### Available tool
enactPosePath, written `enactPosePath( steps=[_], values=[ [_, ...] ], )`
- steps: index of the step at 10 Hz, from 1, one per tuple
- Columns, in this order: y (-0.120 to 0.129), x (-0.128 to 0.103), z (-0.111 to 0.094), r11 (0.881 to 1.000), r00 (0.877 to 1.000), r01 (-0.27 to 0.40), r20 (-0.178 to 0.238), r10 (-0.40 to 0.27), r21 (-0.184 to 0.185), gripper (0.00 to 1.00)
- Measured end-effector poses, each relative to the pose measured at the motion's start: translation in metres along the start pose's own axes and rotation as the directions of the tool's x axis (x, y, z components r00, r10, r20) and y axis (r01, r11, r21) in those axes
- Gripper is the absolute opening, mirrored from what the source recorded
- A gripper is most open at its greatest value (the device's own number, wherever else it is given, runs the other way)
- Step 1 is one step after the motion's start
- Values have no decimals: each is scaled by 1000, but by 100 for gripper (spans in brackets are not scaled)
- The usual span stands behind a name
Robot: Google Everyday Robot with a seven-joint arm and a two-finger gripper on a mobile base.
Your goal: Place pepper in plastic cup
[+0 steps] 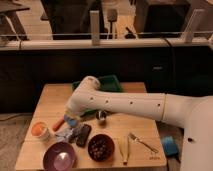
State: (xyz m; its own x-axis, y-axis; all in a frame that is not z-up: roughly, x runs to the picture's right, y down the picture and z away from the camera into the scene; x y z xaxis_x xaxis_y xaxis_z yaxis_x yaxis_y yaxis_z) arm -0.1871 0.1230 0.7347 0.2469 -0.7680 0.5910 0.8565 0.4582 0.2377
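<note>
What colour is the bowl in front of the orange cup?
Purple bowl, clearest in the camera view; the end effector, shut, is just behind it.

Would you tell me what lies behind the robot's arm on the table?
A green tray shows behind the arm, which covers its front part. The gripper, beside the cup, is shut near the pepper.

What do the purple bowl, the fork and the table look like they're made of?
Purple bowl: probably plastic, with a glossy, uniform colour. Fork: likely metal, thin and pale-glinting. Table: light wood with a matte tan surface. The gripper, shut, hangs by the pepper near the table's left side.
</note>
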Motion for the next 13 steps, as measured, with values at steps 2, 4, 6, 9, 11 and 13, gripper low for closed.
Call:
enactPosePath(
  steps=[2,4,6,9,11,13],
  values=[
    [-1,-5,3,1000,1000,12,17,-12,6,3],
    [-2,-9,6,1000,999,24,36,-24,13,3],
    [-3,-13,9,999,998,38,54,-39,17,3],
    [-7,-19,11,998,995,62,76,-63,23,3],
    [-10,-24,14,996,992,80,92,-83,29,3],
    [-10,-29,15,995,990,94,104,-98,35,3]
  ],
)
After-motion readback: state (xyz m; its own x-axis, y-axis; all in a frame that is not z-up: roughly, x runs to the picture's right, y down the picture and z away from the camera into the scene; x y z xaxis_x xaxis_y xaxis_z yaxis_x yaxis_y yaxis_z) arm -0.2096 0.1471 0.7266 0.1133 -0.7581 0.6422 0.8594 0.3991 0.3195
